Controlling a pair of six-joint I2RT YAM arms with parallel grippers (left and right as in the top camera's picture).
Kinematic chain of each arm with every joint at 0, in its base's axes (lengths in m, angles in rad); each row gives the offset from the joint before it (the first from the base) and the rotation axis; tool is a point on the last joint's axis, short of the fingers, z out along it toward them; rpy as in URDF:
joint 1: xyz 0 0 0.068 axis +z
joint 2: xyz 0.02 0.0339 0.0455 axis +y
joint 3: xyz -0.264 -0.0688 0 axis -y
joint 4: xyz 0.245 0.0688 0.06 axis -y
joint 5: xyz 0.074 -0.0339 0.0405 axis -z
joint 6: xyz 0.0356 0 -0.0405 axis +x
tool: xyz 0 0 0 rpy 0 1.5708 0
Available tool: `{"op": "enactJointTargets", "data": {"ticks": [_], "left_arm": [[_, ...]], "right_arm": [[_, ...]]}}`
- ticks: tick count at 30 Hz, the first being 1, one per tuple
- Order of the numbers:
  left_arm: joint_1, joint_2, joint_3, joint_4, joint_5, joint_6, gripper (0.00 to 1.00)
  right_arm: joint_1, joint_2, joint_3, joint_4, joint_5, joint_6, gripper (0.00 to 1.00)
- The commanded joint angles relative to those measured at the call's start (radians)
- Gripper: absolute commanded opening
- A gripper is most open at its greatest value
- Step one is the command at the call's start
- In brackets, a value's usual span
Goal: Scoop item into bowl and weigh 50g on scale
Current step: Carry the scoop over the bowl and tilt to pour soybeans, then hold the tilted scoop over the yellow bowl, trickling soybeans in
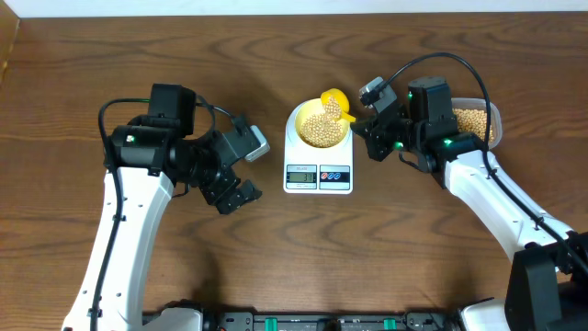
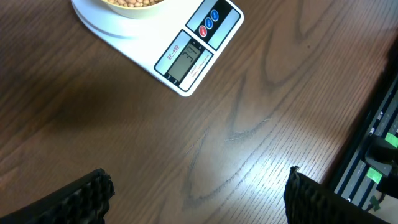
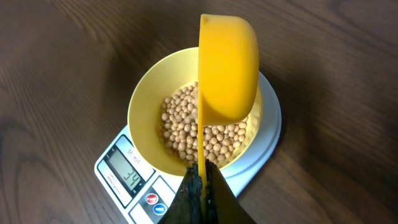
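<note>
Well, the right fingers (image 3: 200, 191) are clamped tight on the handle of the yellow scoop (image 3: 227, 68), which stands tipped on edge just ahead of them, above the pale yellow bowl (image 3: 146, 106). Ahead of and below those fingers, the bowl sits on the white scale (image 3: 267, 134), with tan beans (image 3: 193, 127) heaped inside. The display (image 3: 127, 174), off to the left of the fingers, seems to read 34. Behind the right fingers a clear tub (image 1: 476, 119) holds more beans. On the other side, the left fingers (image 1: 236, 196) are spread wide with nothing between them, over the bench (image 2: 249, 124), the scale's front corner ahead of them.
</note>
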Motion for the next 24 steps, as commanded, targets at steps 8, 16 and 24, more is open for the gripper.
{"op": "enactJointTargets", "data": {"ticks": [8, 16, 24], "left_arm": [[-0.002, -0.001, -0.005, -0.003, -0.006, 0.009, 0.91], [-0.002, -0.001, -0.005, -0.003, -0.006, 0.009, 0.90], [-0.002, -0.001, -0.005, -0.003, -0.006, 0.009, 0.90]], "right_arm": [[0.007, 0.002, 0.008, 0.006, -0.008, -0.014, 0.01], [0.007, 0.002, 0.008, 0.007, -0.037, 0.003, 0.01], [0.007, 0.002, 0.008, 0.017, -0.038, 0.065, 0.01]]}}
